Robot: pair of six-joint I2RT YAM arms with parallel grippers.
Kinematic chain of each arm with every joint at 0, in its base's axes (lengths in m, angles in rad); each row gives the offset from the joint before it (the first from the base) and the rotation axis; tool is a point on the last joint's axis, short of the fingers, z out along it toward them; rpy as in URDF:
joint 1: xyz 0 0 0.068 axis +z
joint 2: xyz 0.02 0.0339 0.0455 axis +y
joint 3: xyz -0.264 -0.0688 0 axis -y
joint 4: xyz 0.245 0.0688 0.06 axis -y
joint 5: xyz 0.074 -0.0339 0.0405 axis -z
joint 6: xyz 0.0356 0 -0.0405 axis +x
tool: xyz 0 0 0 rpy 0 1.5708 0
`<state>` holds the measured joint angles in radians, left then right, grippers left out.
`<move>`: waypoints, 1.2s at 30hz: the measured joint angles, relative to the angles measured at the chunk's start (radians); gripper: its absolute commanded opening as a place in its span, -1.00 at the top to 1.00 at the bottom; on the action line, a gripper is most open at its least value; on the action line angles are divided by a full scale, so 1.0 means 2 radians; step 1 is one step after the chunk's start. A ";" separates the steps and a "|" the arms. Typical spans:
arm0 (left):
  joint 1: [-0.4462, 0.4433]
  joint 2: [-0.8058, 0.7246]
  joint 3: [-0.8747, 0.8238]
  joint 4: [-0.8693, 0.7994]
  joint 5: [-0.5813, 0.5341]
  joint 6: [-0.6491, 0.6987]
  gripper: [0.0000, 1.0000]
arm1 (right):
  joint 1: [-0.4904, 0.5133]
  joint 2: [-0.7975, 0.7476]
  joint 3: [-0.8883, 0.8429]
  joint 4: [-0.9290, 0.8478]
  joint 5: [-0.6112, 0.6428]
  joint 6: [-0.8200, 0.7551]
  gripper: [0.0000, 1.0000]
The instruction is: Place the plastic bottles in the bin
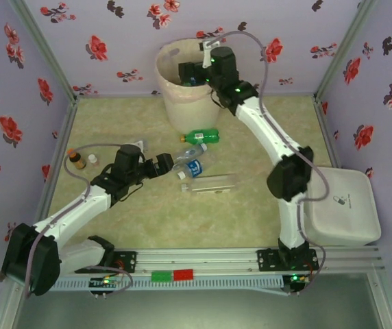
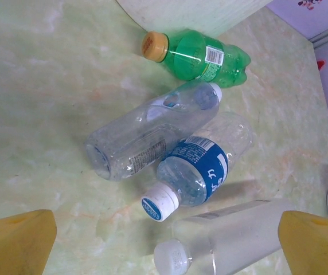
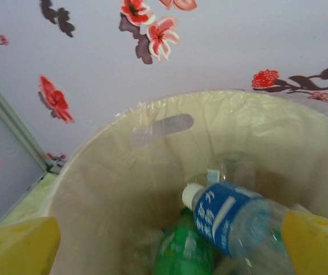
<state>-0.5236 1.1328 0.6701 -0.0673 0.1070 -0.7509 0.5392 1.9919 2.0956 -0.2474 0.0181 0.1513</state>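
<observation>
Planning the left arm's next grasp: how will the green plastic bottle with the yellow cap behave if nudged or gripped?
Lying on its side, the green plastic bottle with the yellow cap would probably roll if nudged. It looks empty, so likely light. Its thin walls may dent when squeezed.

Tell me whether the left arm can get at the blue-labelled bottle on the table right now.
Probably yes: the left tool is open and faces the blue-labelled bottle with nothing between, though a clear bottle lies against it.

Clustered bottles lie before the left end effector; table leftward holds two small bottles.
</observation>
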 measured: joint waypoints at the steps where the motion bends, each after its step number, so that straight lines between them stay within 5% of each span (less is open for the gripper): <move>1: 0.000 0.001 0.003 -0.002 -0.001 0.002 -1.00 | 0.000 -0.036 -0.038 0.006 -0.002 -0.003 -0.99; 16: 0.000 0.046 0.041 0.004 0.001 0.028 -0.99 | 0.028 -0.430 -0.634 0.024 -0.032 0.037 -0.99; 22: 0.000 0.068 0.041 0.011 0.003 0.026 -0.99 | 0.046 -0.548 -0.757 0.016 -0.024 0.094 -0.99; 27: 0.000 0.096 0.041 0.030 0.018 0.006 -0.99 | 0.046 -0.539 -0.766 0.046 -0.010 0.089 -0.99; 36: 0.000 0.096 0.039 0.054 0.027 -0.019 -0.99 | 0.045 -0.381 -0.698 0.060 -0.043 0.006 -0.99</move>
<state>-0.5236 1.3251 0.7483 0.0410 0.1616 -0.7883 0.6300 1.2304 0.6991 -0.1272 -0.0673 0.1631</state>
